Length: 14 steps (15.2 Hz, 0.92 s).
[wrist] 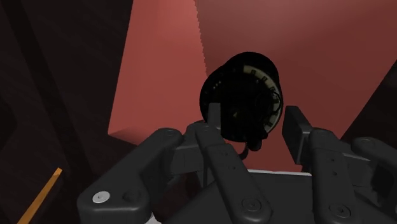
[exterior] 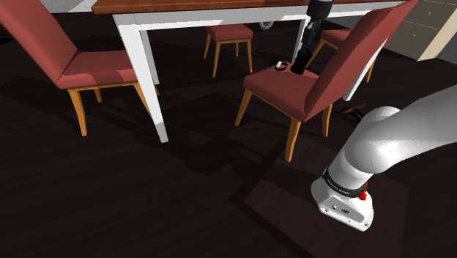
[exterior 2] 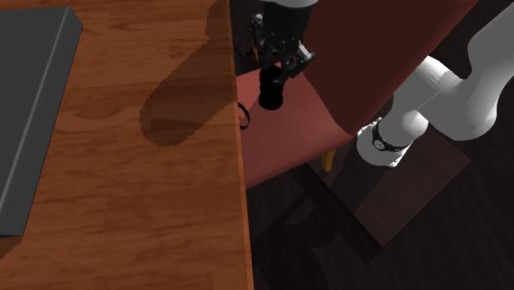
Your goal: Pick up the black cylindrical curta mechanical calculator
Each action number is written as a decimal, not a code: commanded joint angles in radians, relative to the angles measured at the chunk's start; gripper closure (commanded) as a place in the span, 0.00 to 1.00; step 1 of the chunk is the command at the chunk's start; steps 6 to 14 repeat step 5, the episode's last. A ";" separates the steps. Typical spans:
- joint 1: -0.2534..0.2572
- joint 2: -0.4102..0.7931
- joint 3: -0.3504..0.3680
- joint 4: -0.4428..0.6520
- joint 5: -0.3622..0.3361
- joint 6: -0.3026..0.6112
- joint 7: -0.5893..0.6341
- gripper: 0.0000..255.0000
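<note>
Wrist view puts the black cylindrical calculator (wrist: 245,95) end-on between the fingers (wrist: 296,127). Its long axis therefore runs along the line of approach: it stands upright on the red chair seat (exterior: 285,94), and the hand comes at it from above. The fingers are apart, one on each flank of the barrel. One overlaps the barrel's edge, while a thin sliver of seat shows between the barrel and the other, so I judge them not yet clamped. In the second exterior view the calculator sits near the seat edge that faces the wooden worktop (exterior 2: 165,206), whose rim runs close by on that view's left. The chair back (exterior: 351,59) rises on the far side of the hand, towards the white arm (exterior: 381,139). A small dark ring (exterior: 280,67) lies on the seat just beside the calculator, on the shoulder view's left. The squeeze should go squarely across the barrel. Straight up looks like the free way out, since worktop and chair back hem in the sides. A lopsided close could tip the barrel towards the ring or off the seat edge.
</note>
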 commanded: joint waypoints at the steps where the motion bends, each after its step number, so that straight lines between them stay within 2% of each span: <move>1: 0.001 0.003 0.003 0.029 0.003 -0.028 -0.003 1.00; 3: 0.004 0.009 0.006 0.060 0.007 -0.054 -0.005 1.00; 14: 0.004 0.009 0.006 0.063 0.007 -0.056 -0.005 1.00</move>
